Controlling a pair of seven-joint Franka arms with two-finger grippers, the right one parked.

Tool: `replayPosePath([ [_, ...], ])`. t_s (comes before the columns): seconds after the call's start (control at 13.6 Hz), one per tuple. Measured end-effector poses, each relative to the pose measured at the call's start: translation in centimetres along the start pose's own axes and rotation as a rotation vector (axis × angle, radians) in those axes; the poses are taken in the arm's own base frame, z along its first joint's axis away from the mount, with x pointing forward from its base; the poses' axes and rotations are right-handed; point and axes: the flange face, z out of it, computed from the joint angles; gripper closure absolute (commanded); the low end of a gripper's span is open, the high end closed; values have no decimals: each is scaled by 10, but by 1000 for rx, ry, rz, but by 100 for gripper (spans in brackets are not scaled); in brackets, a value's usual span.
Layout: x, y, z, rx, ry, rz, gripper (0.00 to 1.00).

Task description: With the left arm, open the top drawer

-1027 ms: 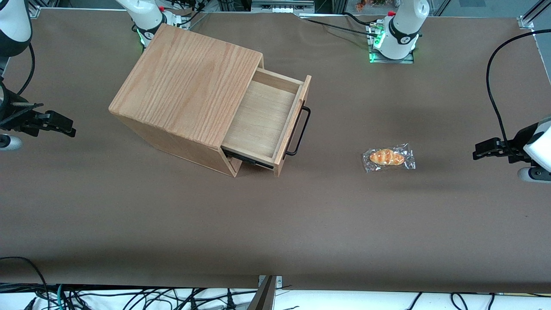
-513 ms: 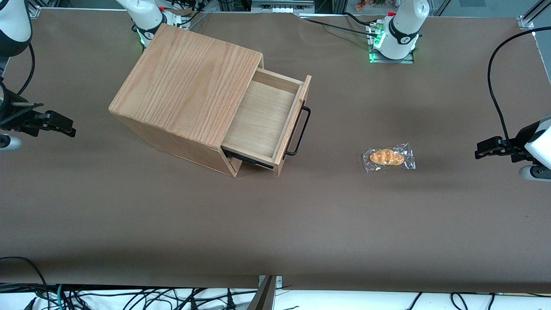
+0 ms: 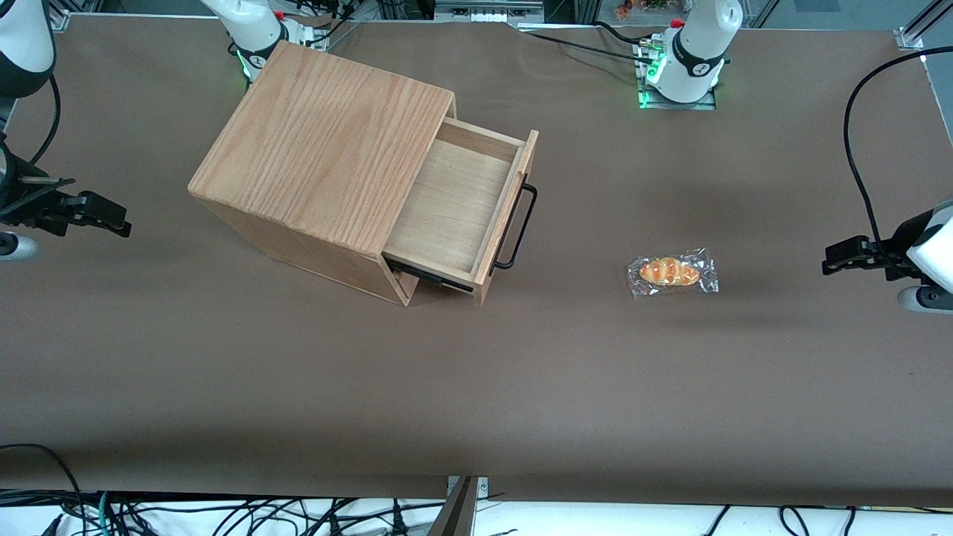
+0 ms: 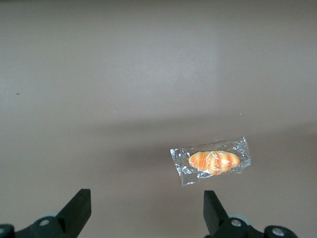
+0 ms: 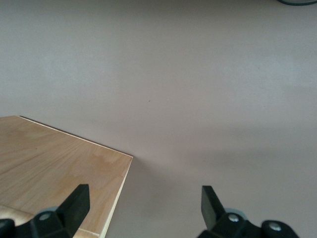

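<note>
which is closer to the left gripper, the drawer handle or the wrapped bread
The wrapped bread. It lies on the table between the top drawer's black handle and the open left gripper, which hangs at the working arm's end, touching neither.

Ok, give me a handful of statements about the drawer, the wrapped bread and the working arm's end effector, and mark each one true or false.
1. The top drawer is pulled out of the cabinet. True.
2. The wrapped bread roll lies inside the drawer. False: it lies on the table, toward the working arm's end, and the drawer holds nothing.
3. The left arm's end effector grips the drawer handle. False: it hangs open over the table, well away from the drawer, holding nothing.
4. The bread roll is sealed in clear plastic wrap. True.
5. The drawer's front carries a thin black bar handle. True.
</note>
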Motion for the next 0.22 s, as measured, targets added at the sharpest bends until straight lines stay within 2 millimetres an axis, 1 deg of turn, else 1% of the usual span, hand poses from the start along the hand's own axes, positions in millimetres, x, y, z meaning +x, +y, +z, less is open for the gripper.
replayPosePath([
  [0.22, 0, 3, 2, -1, -3, 5, 0],
])
